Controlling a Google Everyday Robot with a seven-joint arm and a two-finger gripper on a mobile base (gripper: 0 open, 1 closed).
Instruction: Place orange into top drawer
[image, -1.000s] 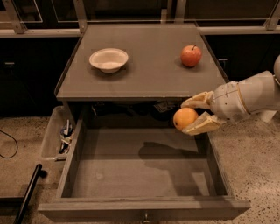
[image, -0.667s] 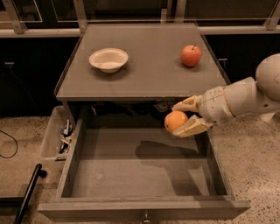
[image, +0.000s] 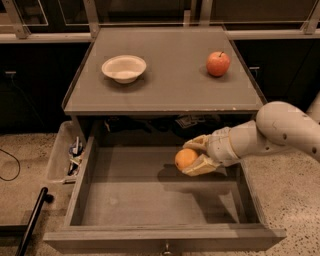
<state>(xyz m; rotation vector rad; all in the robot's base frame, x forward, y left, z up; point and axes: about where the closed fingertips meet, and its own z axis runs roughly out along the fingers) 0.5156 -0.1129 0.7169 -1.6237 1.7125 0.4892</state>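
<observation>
Gripper (image: 192, 159) is closed on my one orange (image: 184, 159), one finger above it and one below. I'm holding it inside the open top drawer (image: 145, 202), toward the right rear, with a shadow on the bottom beneath it. Up on the counter (image: 170, 92) are one white bowl (image: 124, 68) at left and one red apple (image: 218, 63) at right, well apart. One clear bin (image: 59, 162) sits just left of the drawer.

No text, label, brand or number can be read on anything shown. The gripper (image: 189, 159) is seen above the pulled-out top drawer (image: 150, 202), its fingers clasped around the orange (image: 183, 157).
</observation>
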